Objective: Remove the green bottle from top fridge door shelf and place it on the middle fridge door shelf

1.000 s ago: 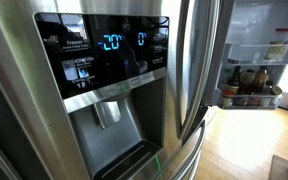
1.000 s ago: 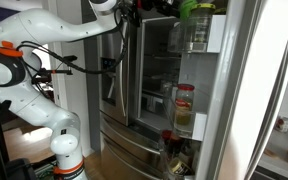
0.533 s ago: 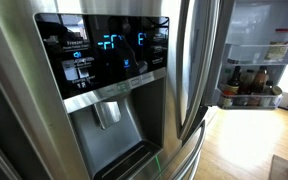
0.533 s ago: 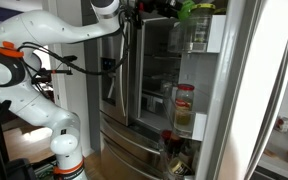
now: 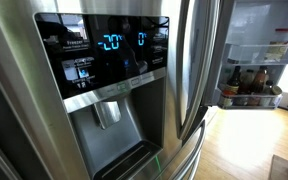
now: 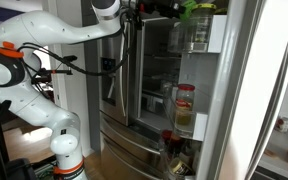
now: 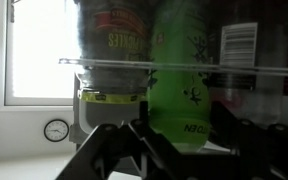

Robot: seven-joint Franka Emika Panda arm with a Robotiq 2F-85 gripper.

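Observation:
The green bottle (image 7: pixel 181 85) fills the middle of the wrist view, standing behind the clear rail of the top fridge door shelf (image 7: pixel 104 63). My gripper (image 7: pixel 181 127) has a dark finger on each side of the bottle. In an exterior view the gripper (image 6: pixel 172 8) reaches in at the top of the open door, where the green bottle (image 6: pixel 189 9) shows above the top shelf (image 6: pixel 198 38). Lower on that door is the middle fridge door shelf (image 6: pixel 187 128), holding a red-lidded jar (image 6: pixel 184 106).
A dark labelled jar (image 7: pixel 112 45) stands right beside the green bottle on the same shelf. A barcode-labelled container (image 7: pixel 240 45) is on its other side. The open door's lower shelf carries brown bottles (image 5: pixel 248 84). The dispenser panel (image 5: pixel 104 60) fills an exterior view.
The digits on the fridge display flickered and returned. The arm has moved slightly towards the bottle in an exterior view.

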